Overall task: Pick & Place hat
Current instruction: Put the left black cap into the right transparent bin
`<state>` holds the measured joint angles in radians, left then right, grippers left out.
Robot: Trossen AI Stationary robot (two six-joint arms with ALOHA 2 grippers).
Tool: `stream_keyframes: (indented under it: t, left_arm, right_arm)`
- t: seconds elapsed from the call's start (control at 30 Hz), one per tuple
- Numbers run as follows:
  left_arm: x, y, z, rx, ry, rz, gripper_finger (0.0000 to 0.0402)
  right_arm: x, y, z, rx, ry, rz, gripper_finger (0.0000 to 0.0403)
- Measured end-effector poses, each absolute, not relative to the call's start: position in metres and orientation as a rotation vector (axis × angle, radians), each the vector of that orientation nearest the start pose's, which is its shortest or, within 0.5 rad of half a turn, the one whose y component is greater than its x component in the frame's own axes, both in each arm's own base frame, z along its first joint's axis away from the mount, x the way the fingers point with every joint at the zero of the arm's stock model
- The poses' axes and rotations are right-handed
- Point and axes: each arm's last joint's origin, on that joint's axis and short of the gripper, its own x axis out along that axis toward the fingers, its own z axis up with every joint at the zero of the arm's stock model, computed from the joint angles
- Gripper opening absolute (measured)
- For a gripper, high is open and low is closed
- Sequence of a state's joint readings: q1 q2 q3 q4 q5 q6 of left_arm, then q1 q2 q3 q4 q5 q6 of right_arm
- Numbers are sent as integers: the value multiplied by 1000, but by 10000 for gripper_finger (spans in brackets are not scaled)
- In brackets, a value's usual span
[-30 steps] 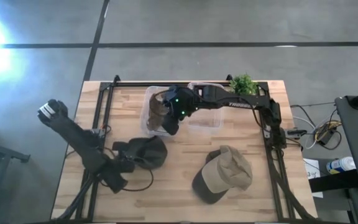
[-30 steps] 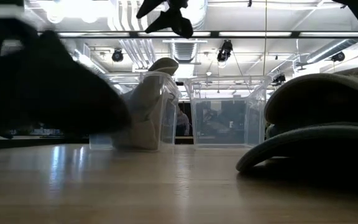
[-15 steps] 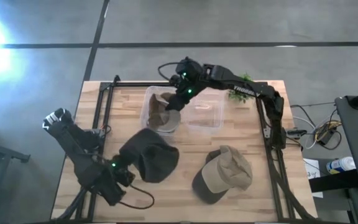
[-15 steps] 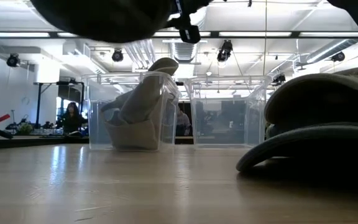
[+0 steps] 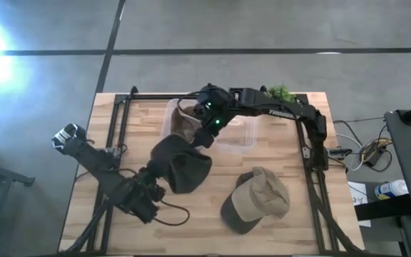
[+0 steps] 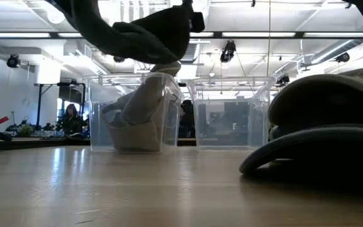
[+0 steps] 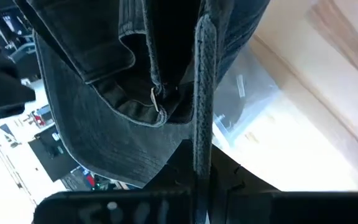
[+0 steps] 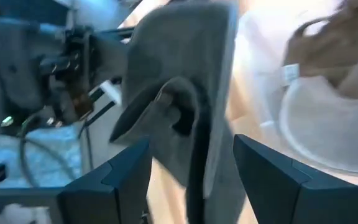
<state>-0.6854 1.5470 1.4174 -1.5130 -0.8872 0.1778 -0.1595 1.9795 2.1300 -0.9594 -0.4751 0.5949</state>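
Observation:
A dark denim hat (image 5: 184, 165) hangs in the air between the table's middle and the left clear bin (image 5: 168, 135). My left gripper (image 5: 157, 178) is shut on it from the near-left side. In the low view the dark hat (image 6: 137, 28) floats high above the table. My right gripper (image 5: 207, 139) is open right at the hat's far edge; in the right wrist view its fingers (image 8: 114, 177) stand on either side of a fold of the hat (image 8: 191, 118). A brown hat (image 5: 184, 123) sits inside the left bin. A tan hat (image 5: 259, 200) lies on the table. My left gripper holds the dark hat lifted clear of the table, coming at it from the near-left side. The cloth hangs in front of the wrist camera, its back strap and buckle (image 7: 156, 99) showing. The hat itself hides the place of contact.
A second clear bin (image 5: 237, 134) stands right of the first, with nothing showing inside it. A small green plant (image 5: 280, 93) is at the far right edge. The black frame rails (image 5: 120, 128) run along both table sides. Bare wood lies between the two hats.
My left gripper has lifted the dark hat off the table and carried it right and toward the far edge, close to the left bin. My right gripper rose only slightly and stayed by the left bin, as the dark hat was brought to it.

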Motion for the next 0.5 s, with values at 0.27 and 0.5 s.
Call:
stream_keyframes:
  t: [0.27,0.5]
  left_arm:
    - [229,-148,311,1402,1094,68,8]
    - [233,-145,312,1451,1084,96,8]
  right_arm:
    - [421,-49,365,770,864,-16,221]
    - [423,-45,348,786,925,-26,211]
